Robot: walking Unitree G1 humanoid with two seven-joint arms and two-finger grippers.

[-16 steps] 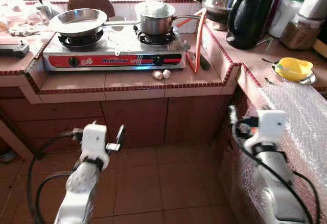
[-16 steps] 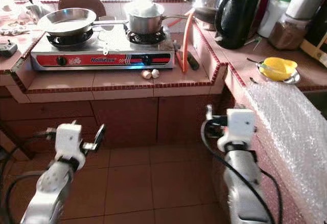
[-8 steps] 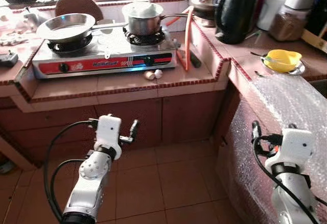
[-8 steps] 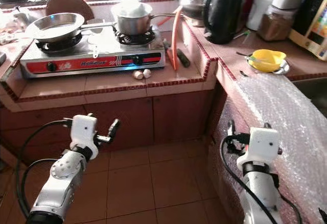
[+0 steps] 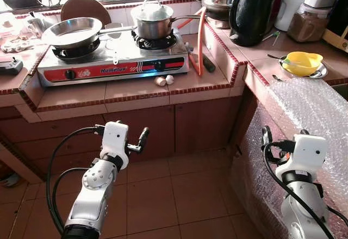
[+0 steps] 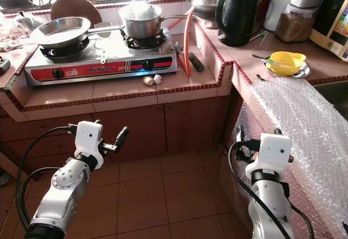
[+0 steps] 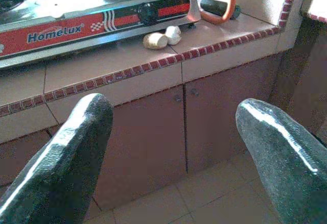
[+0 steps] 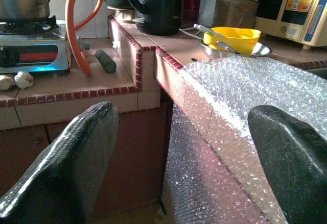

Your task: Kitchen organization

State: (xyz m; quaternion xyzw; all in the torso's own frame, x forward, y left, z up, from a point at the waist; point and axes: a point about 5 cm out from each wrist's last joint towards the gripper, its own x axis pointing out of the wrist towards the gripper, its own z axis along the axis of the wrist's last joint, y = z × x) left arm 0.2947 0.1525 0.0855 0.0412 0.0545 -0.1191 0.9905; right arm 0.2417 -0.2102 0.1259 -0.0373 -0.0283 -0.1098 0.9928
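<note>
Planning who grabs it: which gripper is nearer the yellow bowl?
Right. The right gripper is low beside the bubble wrap, below the yellow bowl; the left gripper is across the floor, before the stove counter.

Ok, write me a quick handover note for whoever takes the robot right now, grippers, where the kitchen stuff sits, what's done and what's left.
Left gripper: open, empty, low before the cabinets under the stove.
Right gripper: open, empty, low beside the bubble wrap draped over the right counter.
Gas stove on the counter: frying pan on its left burner, lidded saucepan on its right.
Two garlic bulbs lie in front of the stove; orange hose beside it.
Black kettle and yellow bowl on the right counter.
Done: nothing visibly picked up.
Left: judging by this, all the organizing.
</note>
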